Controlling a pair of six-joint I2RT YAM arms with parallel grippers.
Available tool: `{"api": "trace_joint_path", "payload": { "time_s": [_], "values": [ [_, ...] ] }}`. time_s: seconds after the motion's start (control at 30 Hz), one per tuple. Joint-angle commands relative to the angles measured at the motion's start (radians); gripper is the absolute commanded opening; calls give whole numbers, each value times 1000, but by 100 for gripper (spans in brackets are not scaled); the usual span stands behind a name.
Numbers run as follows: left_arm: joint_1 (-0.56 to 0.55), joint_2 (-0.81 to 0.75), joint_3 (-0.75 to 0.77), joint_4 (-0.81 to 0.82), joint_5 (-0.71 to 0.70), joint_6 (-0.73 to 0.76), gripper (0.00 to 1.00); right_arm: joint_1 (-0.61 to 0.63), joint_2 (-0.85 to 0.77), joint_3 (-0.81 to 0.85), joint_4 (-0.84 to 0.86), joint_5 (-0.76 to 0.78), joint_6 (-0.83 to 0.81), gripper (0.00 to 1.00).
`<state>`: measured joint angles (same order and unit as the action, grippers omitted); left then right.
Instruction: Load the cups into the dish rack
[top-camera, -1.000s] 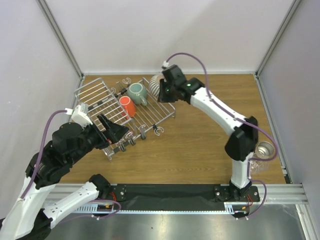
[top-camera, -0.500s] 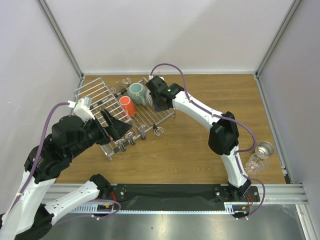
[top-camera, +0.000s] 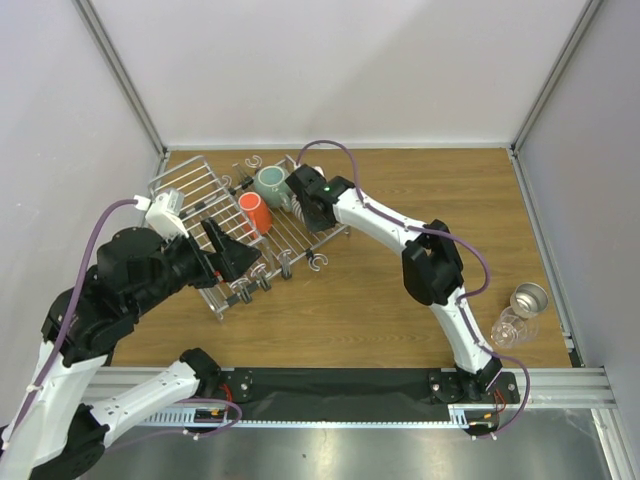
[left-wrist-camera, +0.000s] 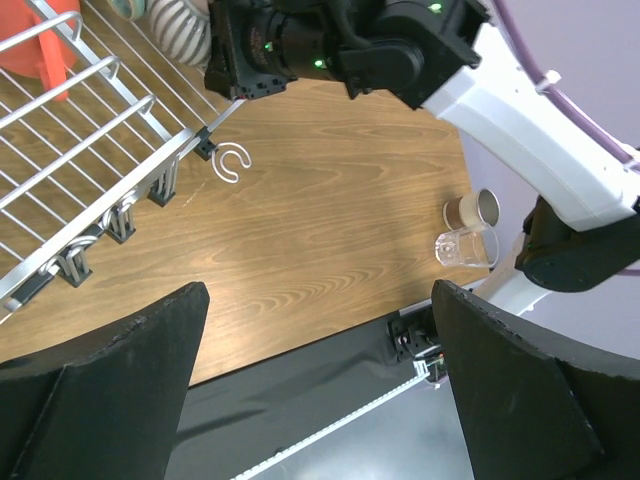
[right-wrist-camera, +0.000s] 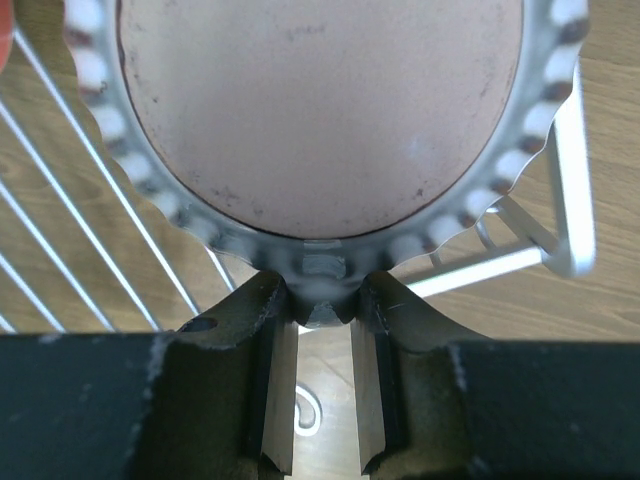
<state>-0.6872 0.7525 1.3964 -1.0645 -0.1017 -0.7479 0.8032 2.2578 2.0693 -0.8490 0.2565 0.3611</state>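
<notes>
My right gripper (top-camera: 304, 206) is shut on the handle of the white ribbed mug (top-camera: 289, 199) and holds it over the dish rack (top-camera: 196, 184), right beside the dark teal mug (top-camera: 272, 185). In the right wrist view the ribbed mug (right-wrist-camera: 320, 110) fills the top, its handle pinched between my fingers (right-wrist-camera: 270, 380). The red mug (top-camera: 254, 212) lies in the rack. My left gripper (top-camera: 233, 260) is open and empty above the rack's near edge. The clear glass (top-camera: 507, 327) and metal cup (top-camera: 529, 298) are at the table's right edge, also in the left wrist view (left-wrist-camera: 465, 247).
Small white hooks stick out from the rack's edges. White walls close in the table on three sides. The black strip and metal rail (top-camera: 340, 385) run along the near edge.
My right arm has lowered the ribbed mug beside the teal mug. My left arm has shifted slightly.
</notes>
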Motion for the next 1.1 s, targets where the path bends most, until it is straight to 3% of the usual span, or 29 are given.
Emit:
{"api": "trace_joint_path", "payload": {
  "time_s": [0.0,0.9,1.0,1.03,1.07],
  "values": [
    [-3,-5,39,-15,-15,44,100,7,5,81,96,50,-19,0],
    [-3,22,-5,15,5,50,100,21,215,317,182,82,-119,0],
    [-3,34,-2,21,14,56,100,19,217,331,177,63,-117,18],
    [-3,38,0,21,16,58,100,19,215,334,176,61,-117,32],
    [-2,42,1,23,19,58,100,19,212,336,171,61,-114,40]
  ]
}}
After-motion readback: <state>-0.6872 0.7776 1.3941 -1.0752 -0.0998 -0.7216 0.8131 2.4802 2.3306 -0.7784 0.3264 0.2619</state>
